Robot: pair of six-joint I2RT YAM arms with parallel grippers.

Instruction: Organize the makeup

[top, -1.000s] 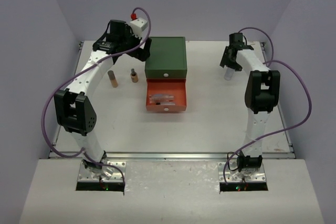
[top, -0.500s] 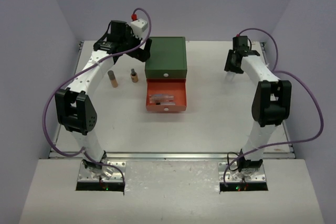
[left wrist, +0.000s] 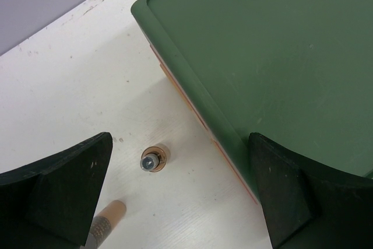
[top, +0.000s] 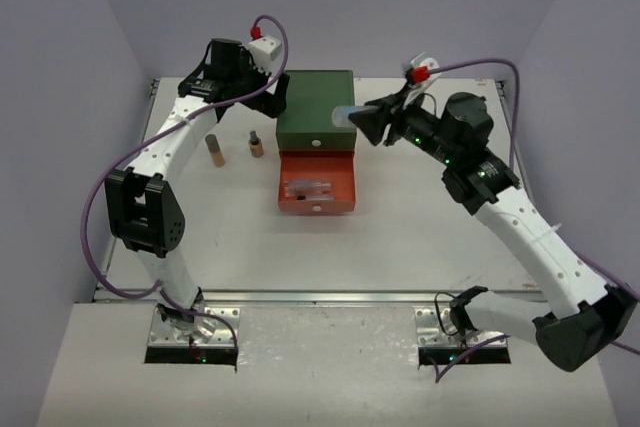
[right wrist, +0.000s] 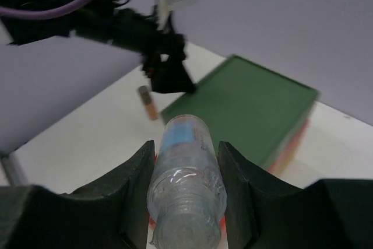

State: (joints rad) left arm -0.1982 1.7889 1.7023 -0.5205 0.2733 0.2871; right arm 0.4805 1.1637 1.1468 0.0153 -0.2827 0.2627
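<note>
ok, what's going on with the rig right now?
The right gripper holds a small clear bottle in the air above the right edge of the green drawer box. Its orange drawer stands pulled out with a clear item inside. The left gripper hovers open at the box's back-left corner, with a peach tube and a small capped bottle standing nearby.

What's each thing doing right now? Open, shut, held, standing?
orange drawer, open, things inside
green drawer, shut
clear bottle, held in the air
right hand, shut on clear bottle
left hand, open, empty
peach tube, standing up
small capped bottle, standing up
</note>
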